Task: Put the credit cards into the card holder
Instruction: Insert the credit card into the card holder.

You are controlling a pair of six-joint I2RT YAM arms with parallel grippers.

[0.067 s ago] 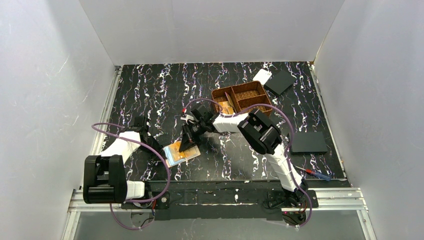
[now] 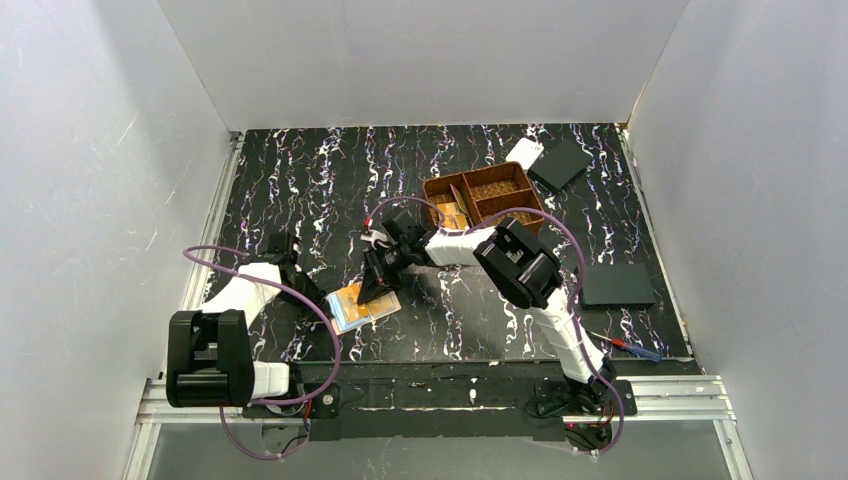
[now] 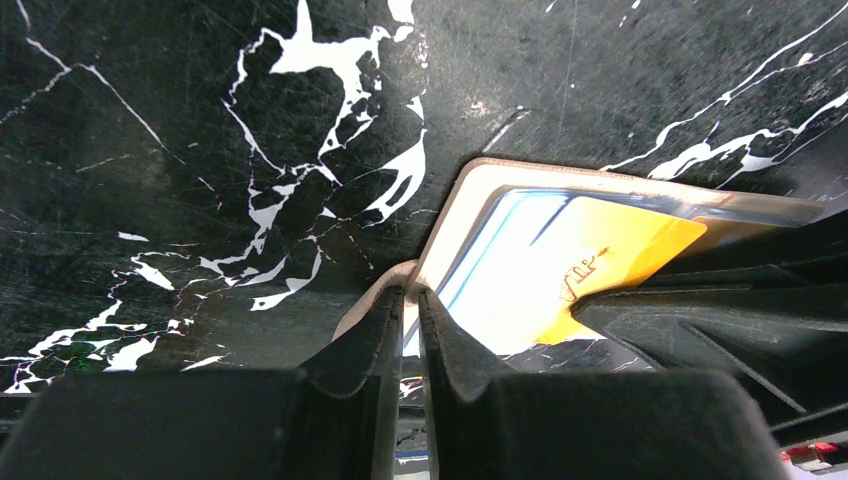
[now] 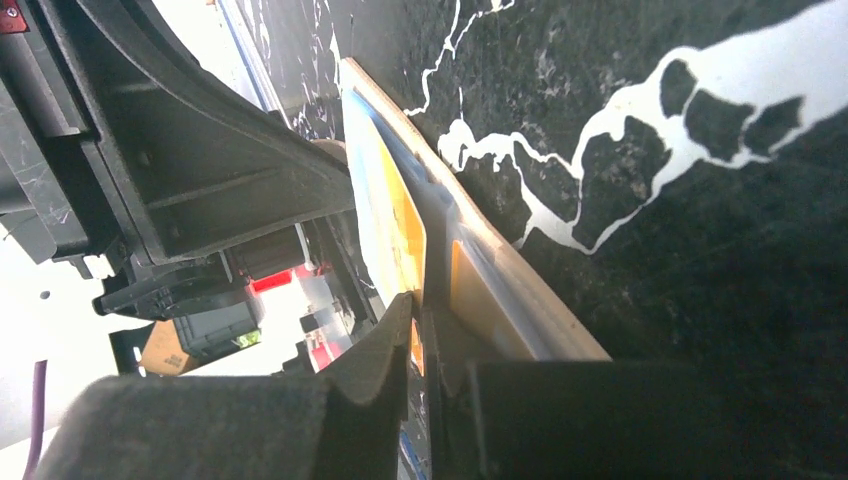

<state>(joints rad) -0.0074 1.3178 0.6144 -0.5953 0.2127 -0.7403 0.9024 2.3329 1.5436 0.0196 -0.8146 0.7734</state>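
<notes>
1. Table [image 2: 300, 190]: black with white marbling, filling the floor between white walls.
2. Left arm [image 2: 240, 290] reaches in from the near-left corner. Right arm [image 2: 520, 265] bends leftward from the near-right. Both meet left of centre.
3. Basket [image 2: 505, 185]: brown, woven, with 3 compartments, at the far centre-right. Several orange cards [image 2: 452, 215] lie in its left compartment.
4. 2 flat black squares: 1 [image 2: 562, 163] just beyond the basket at the far right, 1 [image 2: 617, 285] near the right edge.
5. Wallet [image 2: 360, 312]: lying open on the table left of centre, where the arms meet. It has a tan rim and a pale blue inner face.
6. Left gripper [image 3: 410, 300]: its jaws are narrowed to a slit and pinch the wallet's tan edge.
7. Right gripper [image 4: 420, 320]: its jaws are shut, with their tips at 1 orange card [image 4: 405, 225]. That card lies against the wallet's blue inner face, partly tucked behind a clear slot.
8. White piece [image 2: 524, 152]: a small rectangle touching the far black square.
9. Tool [image 2: 630, 347]: thin, with red and blue on it, at the near right.
</notes>
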